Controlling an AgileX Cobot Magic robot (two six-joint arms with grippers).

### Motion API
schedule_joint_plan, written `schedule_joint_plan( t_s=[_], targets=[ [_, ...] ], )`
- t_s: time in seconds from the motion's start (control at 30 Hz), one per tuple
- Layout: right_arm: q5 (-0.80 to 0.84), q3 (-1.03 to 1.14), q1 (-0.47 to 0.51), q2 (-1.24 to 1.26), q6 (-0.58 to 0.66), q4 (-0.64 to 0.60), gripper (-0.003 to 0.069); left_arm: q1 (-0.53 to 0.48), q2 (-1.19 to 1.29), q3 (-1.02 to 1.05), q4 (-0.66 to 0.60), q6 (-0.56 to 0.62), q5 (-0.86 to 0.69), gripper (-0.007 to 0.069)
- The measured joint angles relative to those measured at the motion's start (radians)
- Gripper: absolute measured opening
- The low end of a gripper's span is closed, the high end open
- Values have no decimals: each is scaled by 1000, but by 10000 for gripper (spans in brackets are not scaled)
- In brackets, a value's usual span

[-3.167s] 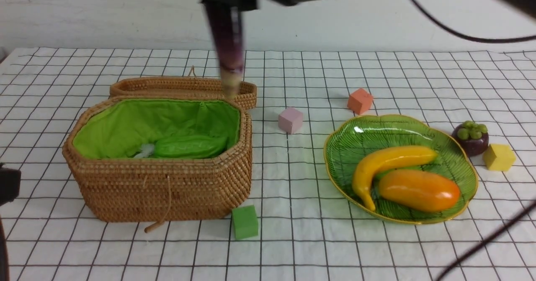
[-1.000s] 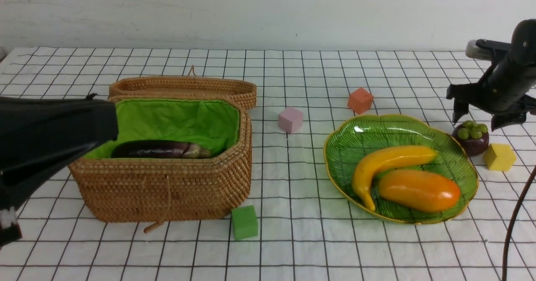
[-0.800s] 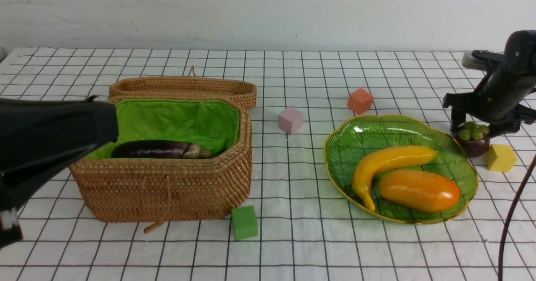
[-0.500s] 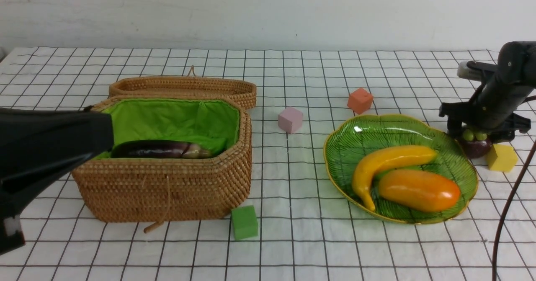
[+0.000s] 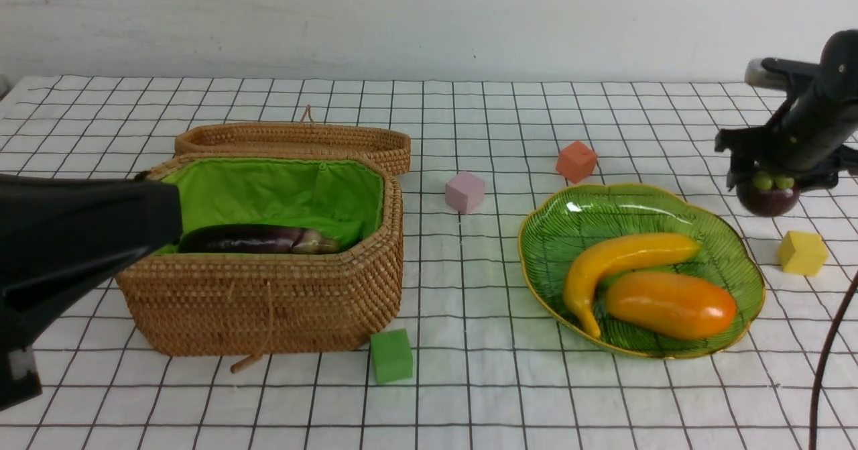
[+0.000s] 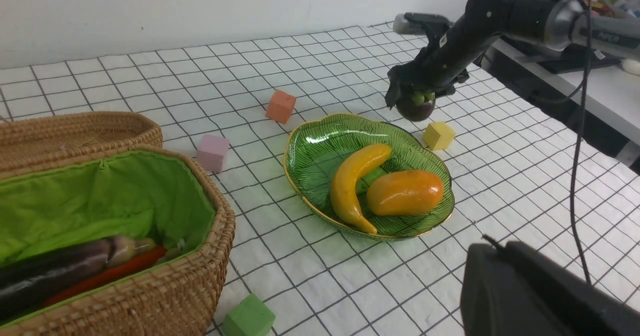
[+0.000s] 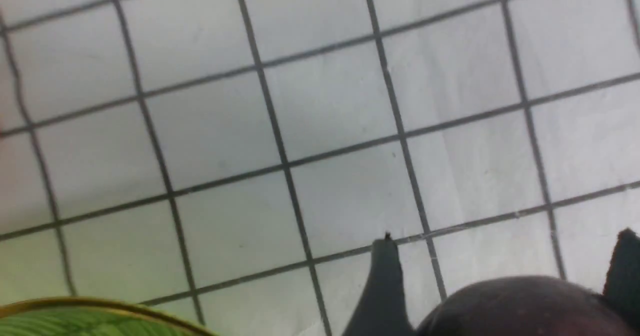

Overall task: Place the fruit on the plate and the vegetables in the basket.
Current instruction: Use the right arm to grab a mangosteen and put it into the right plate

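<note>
My right gripper was clamped on the mangosteen, one finger on each side of it, holding it in the air above the checked cloth, clear of the surface. It hung just beyond the far right rim of the plate, not over it. The yellow cube sat on the cloth just right of the plate, nearer than the mangosteen. On the plate, the banana and the mango lay side by side, touching. Well to the left of the plate, the basket stood open with the eggplant and carrot inside. My left gripper had its fingers together, empty.
</note>
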State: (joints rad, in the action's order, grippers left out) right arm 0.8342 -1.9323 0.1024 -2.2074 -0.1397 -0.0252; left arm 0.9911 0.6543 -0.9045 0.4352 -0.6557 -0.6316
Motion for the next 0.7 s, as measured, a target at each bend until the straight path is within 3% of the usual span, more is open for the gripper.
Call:
schedule_joint_plan(
  t_s=[0.1,0.3,0.57,0.7],
  targets=[
    [94,-8,-22,90,40,-118,542,0,0,0,5,0,-31,8],
    [199,-9,-162,103,291,-365,542,0,0,0,5,0,-90,8],
    [113,-9,-239,15,335,-384,542,0,-1,0,8,20,-117,8],
    [97,-9,-239,0,335,-380,614,0,-1,0,8,27,-125,8]
  ],
)
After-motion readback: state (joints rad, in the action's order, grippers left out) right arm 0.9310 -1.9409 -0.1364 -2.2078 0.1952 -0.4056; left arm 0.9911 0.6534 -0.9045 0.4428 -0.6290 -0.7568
